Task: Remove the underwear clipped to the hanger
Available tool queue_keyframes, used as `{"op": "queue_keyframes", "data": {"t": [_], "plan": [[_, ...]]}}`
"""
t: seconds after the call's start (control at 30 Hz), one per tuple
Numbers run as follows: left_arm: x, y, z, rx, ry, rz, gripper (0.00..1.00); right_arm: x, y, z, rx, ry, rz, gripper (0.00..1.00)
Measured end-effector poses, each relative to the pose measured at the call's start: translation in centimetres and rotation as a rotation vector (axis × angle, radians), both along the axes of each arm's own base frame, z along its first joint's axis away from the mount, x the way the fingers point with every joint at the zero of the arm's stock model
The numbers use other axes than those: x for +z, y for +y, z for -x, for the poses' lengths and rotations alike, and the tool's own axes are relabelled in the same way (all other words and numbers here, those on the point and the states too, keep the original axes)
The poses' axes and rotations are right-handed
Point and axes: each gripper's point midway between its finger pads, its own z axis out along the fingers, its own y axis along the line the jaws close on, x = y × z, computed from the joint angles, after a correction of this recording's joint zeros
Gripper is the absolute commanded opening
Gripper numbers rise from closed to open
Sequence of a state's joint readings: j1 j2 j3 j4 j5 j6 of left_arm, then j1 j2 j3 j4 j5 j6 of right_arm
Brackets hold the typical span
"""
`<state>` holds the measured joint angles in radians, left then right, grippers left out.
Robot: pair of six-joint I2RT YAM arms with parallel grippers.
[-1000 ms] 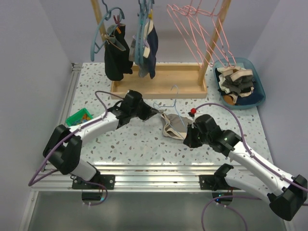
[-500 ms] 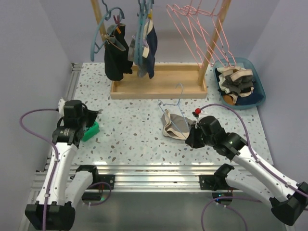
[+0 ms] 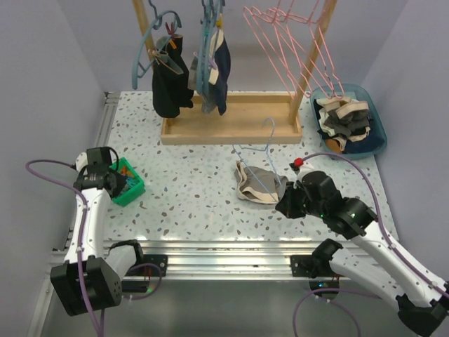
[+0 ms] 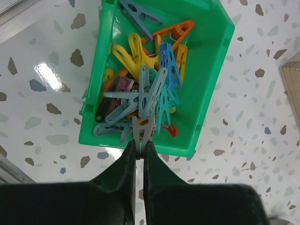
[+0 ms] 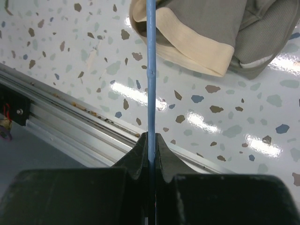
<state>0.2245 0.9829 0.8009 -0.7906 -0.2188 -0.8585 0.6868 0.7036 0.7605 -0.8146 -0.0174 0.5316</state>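
Observation:
Grey underwear with a cream waistband (image 3: 254, 184) lies crumpled on the table, also in the right wrist view (image 5: 211, 33). A light-blue wire hanger (image 3: 265, 151) stands over it. My right gripper (image 3: 286, 202) is shut on the hanger's wire (image 5: 151, 70), jaws pinched round it (image 5: 151, 140). My left gripper (image 3: 118, 177) is at the far left over a green bin (image 3: 133, 191). It is shut on a grey clothespin (image 4: 141, 131) just above the bin's near rim (image 4: 187, 151). The bin holds several coloured clothespins.
A wooden rack (image 3: 231, 125) stands at the back with dark garments (image 3: 170, 84) and pink hangers (image 3: 295, 42). A blue tray (image 3: 375, 140) of folded garments sits at the back right. The table's metal front rail (image 5: 56, 126) runs close below the right gripper.
My left arm swung from the hanger at the table's middle to the far left over the green bin, carrying a clothespin. My right gripper shifted slightly right, still holding the hanger.

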Motion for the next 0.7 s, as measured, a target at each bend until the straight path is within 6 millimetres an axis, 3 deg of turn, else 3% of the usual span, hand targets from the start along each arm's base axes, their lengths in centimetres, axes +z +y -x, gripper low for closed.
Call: {"op": "queue_keyframes", "data": {"t": [0.03, 0.07, 0.1, 0.17, 0.2, 0.27, 0.5, 0.7], "plan": [[-0.2, 0.1, -0.1, -0.005, 0.014, -0.003, 0.18, 0.8, 0.0, 0.0, 0.000, -0.016, -0.013, 0.00], [-0.4, 0.1, -0.2, -0.008, 0.024, -0.003, 0.45, 1.5, 0.0, -0.1, 0.000, -0.032, -0.025, 0.00], [-0.6, 0.2, -0.3, -0.018, 0.032, -0.007, 0.60, 2.1, 0.0, -0.1, 0.000, -0.042, -0.034, 0.00], [-0.5, 0.1, -0.5, -0.020, 0.026, -0.003, 0.86, 3.5, -0.1, -0.1, -0.003, -0.067, -0.049, 0.00], [-0.4, 0.1, -0.6, -0.026, 0.023, -0.007, 0.91, 4.1, -0.2, -0.1, -0.008, -0.077, -0.051, 0.00], [0.1, 0.2, -0.8, -0.030, 0.008, -0.010, 0.99, 5.2, -0.5, -0.3, -0.023, -0.100, -0.051, 0.00], [2.2, -0.1, -1.8, -0.046, -0.052, -0.004, 1.00, 9.1, -1.9, -2.3, -0.071, -0.207, 0.021, 0.00], [4.0, -0.9, -2.1, -0.078, -0.120, 0.020, 1.00, 12.5, -0.6, -6.5, -0.043, -0.317, 0.115, 0.00]]}}
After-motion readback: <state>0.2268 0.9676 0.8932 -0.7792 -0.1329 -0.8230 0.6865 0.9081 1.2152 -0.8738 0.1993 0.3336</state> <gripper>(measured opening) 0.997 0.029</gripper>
